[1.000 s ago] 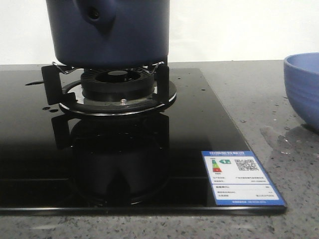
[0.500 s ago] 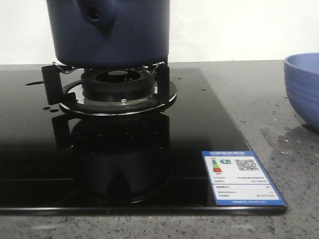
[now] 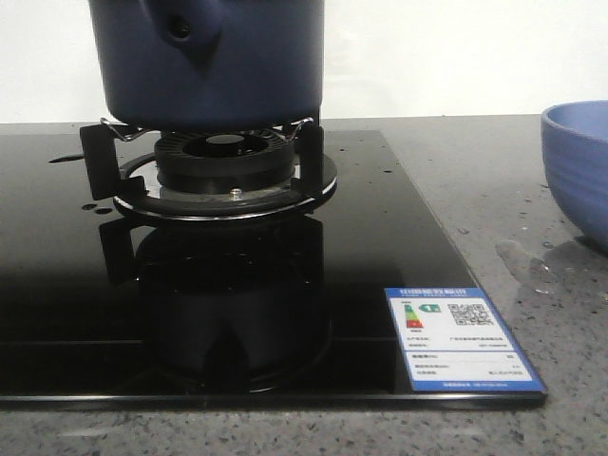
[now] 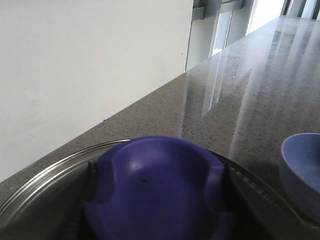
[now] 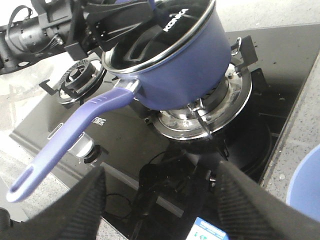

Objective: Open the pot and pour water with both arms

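pot: navy saucepan (image 3: 214,62) sits on the right-hand burner grate (image 3: 223,157) of the black glass hob (image 3: 399,237); right wrist view shows its long blue handle (image 5: 75,137) sticking out over the hob, off to one side.

lid: glass lid with steel rim (image 4: 35,187) and blue knob (image 4: 157,192) fills the left wrist view; looks on or barely lifted, cannot tell which.

left gripper: right at the lid knob, black arm parts over the pot mouth (image 5: 107,22); fingers not visible, so cannot tell if clamped on the knob.

right gripper: two black fingers (image 5: 75,212) spread apart, nothing between them, hovering near side of the hob, well short of the pot handle.

bowl: periwinkle bowl (image 3: 579,166) on the grey counter (image 3: 494,190) at the right, apart from the hob.

water: drops and a wet patch (image 3: 527,261) on the counter just beside the bowl; a few drops on the hob too.

risk 1: weak hold on the knob, lid slips and drops back on the rim or onto the glass hob.

risk 2: lid lifted off-centre drags the pot on the grate, tilting it.

risk 3: long handle grabbed near its end gives poor leverage; pot sags, pour misses the bowl.

risk 4: wet counter, bowl may slide if bumped.
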{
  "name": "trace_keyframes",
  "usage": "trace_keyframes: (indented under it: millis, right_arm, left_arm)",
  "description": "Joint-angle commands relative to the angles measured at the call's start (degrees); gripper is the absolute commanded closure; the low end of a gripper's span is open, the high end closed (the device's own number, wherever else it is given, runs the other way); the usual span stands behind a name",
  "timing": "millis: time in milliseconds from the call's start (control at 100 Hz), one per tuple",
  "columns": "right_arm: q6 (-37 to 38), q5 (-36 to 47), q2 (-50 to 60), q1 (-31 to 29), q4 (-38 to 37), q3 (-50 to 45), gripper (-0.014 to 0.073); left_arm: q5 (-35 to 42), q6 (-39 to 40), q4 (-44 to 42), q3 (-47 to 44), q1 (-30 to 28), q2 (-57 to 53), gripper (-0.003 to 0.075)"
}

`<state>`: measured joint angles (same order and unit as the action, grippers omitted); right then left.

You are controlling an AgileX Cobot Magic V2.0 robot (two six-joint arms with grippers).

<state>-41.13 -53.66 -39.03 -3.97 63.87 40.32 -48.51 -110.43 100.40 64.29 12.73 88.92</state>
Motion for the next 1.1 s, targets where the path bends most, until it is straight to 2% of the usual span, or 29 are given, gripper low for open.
trace_keyframes:
  millis: [0,260,470,550,680,800,900,980,1090]
  right_arm:
    - [-0.8,1.9,0.2,0.1,3.2,2.1,0.0165]
    - [-0.8,6.9,-0.3,0.1,3.2,2.1,0.0165]
    - [0.4,11.5,-5.0,-0.2,2.3,2.8,0.0165]
    - [4.0,11.6,-8.1,-0.8,-5.2,5.9,0.0165]
    - [20.4,8.1,-13.8,-3.4,-21.6,14.9,0.0165]
    - [32.9,-2.5,-18.4,-6.1,-37.7,22.8,0.0165]
    - [37.0,-12.7,-22.0,-7.0,-49.4,26.0,0.0165]
    - [38.1,-15.9,-24.1,-7.0,-52.7,25.2,0.0165]
    - [38.1,-13.9,-25.2,-7.0,-52.2,22.0,0.0165]
  left_arm:
    - [-3.9,0.1,6.2,2.8,-1.2,-4.9,0.0501]
    - [-3.6,9.4,2.4,2.9,-7.3,-13.2,0.0500]
    - [1.4,21.6,-9.3,2.7,-9.9,-21.9,0.0498]
    - [3.6,24.7,-12.8,1.8,-9.9,-25.4,0.0498]
    - [7.8,26.8,-13.2,-1.1,-9.9,-31.1,0.0498]
    - [11.4,27.0,-13.2,-4.2,-9.9,-35.6,0.0498]
    - [13.8,28.1,-13.1,-6.5,-9.4,-38.5,0.0498]
    - [15.2,28.5,-12.9,-8.0,-8.7,-40.0,0.0498]
    - [15.3,28.5,-12.9,-9.1,-7.4,-41.3,0.0498]
